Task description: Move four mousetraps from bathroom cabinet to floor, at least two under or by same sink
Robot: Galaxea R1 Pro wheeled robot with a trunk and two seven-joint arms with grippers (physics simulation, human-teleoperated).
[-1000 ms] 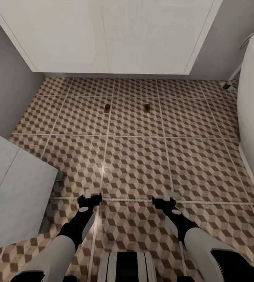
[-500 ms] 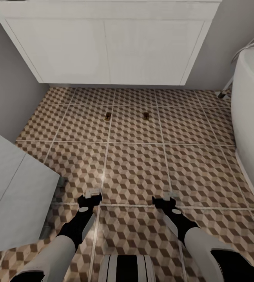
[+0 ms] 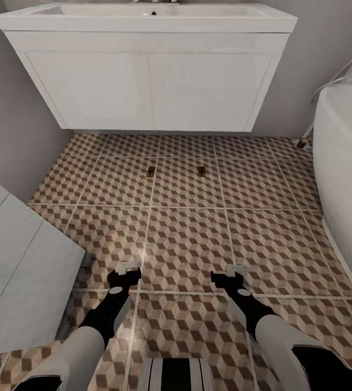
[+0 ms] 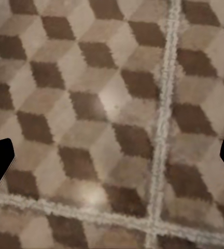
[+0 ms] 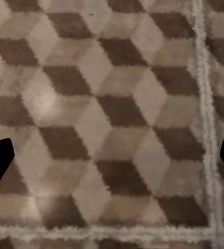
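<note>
We count two mousetraps (image 3: 150, 172) (image 3: 201, 171) on bathroom floor (image 3: 187, 239) before sink (image 3: 143, 21); open tiles around. Left pincer (image 3: 127, 267), right pincer (image 3: 233, 270): both apart, empty.

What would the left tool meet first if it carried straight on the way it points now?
Most likely the bathroom floor: the left tool points down at bare cube-patterned tile beside a grout line, with nothing between its open fingers. How far off the tile is cannot be judged.
</note>
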